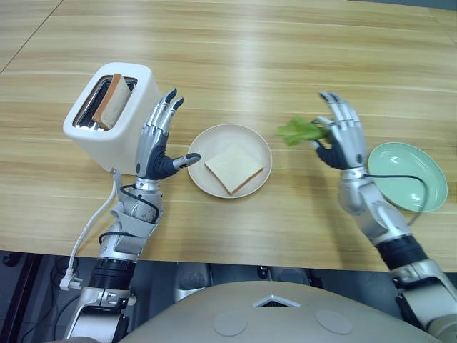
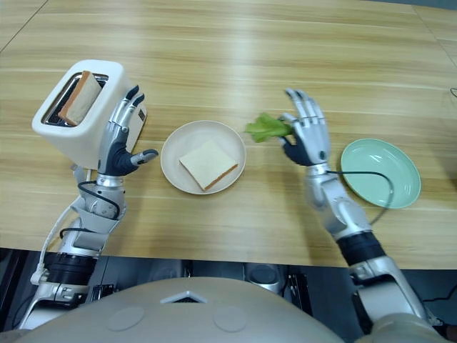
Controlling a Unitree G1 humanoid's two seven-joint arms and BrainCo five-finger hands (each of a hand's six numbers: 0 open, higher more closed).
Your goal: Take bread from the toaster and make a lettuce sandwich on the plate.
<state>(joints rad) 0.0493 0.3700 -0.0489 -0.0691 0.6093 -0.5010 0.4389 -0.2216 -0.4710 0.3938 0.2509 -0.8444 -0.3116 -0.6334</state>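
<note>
a white toaster (image 1: pixel 107 121) stands at the upper left of the frame on a pale wooden table (image 1: pixel 285 57), with one slice of toast (image 1: pixel 114 100) standing up out of its slot. its white cord (image 1: pixel 89 229) runs down toward the lower left, off the table's near edge. the left hand (image 1: pixel 158 139) is raised just beside the toaster's right side, fingers wide and straight, pointing up the frame, holding nothing; whether it touches the toaster cannot be told. at centre sits a round beige plate (image 1: pixel 228 137) with a single slice of bread (image 1: pixel 234 168) lying flat on it, turned corner-on. right of centre, the right hand (image 1: pixel 343 136) is lifted above the table, pinching a green lettuce leaf (image 1: pixel 300 131) between thumb and fingertips while its other fingers stand upright. the leaf hangs out toward the left of the hand, near the beige plate's right rim but not over the bread. at the right edge of the frame lies an empty pale green dish (image 1: pixel 400 161), partly behind the right wrist, with a thin black cable from the arm curving across it.
</note>
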